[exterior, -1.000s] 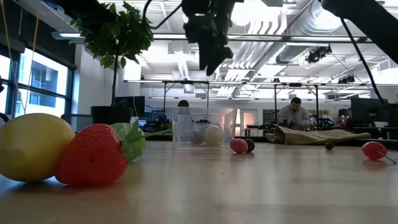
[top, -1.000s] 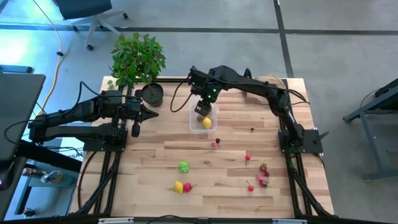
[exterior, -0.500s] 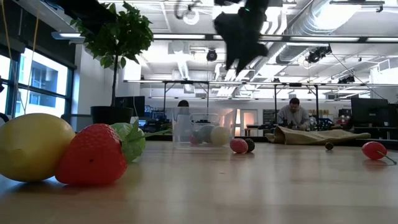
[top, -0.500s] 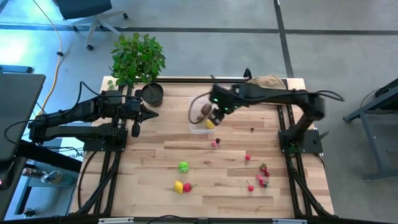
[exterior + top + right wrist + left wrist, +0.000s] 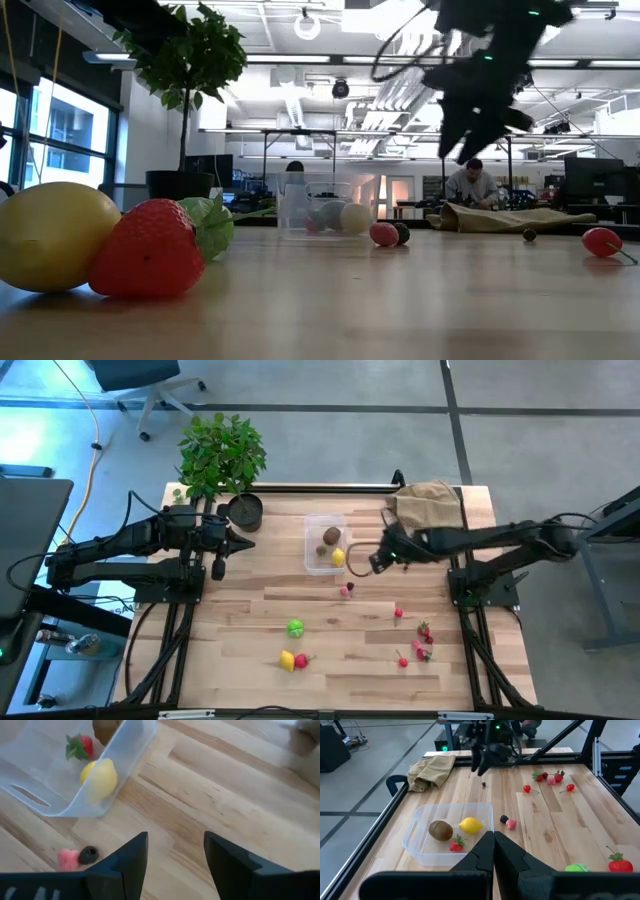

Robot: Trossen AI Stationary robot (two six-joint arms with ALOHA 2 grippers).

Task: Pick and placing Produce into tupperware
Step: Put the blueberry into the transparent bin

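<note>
The clear tupperware point(image 5: 313, 526) stands on the table at the far middle. It holds a brown kiwi point(image 5: 331, 537), a yellow lemon point(image 5: 337, 557) and a strawberry point(image 5: 456, 844). My right gripper point(image 5: 372, 561) hovers just right of the tub, open and empty; it also shows in its own wrist view point(image 5: 175, 855). My left gripper point(image 5: 243, 542) is shut and waits left of the tub. Loose produce lies on the table: a pink berry point(image 5: 67, 857) beside a dark berry point(image 5: 89, 853), a green round one point(image 5: 295, 627), a lemon with a strawberry point(image 5: 290, 660), and red berries point(image 5: 422, 632).
A tan bag point(image 5: 430, 505) lies at the far right corner. A black pot point(image 5: 245, 510) with a leafy plant point(image 5: 220, 452) stands at the far left. A small dark bit point(image 5: 406, 568) lies right of my right gripper. People sit in the room behind point(image 5: 474, 184).
My right gripper has swung from above the tub toward the table's right edge, and it now hangs just right of the tub. The kiwi, lemon and strawberry lie in the tub. The left arm has kept still.
</note>
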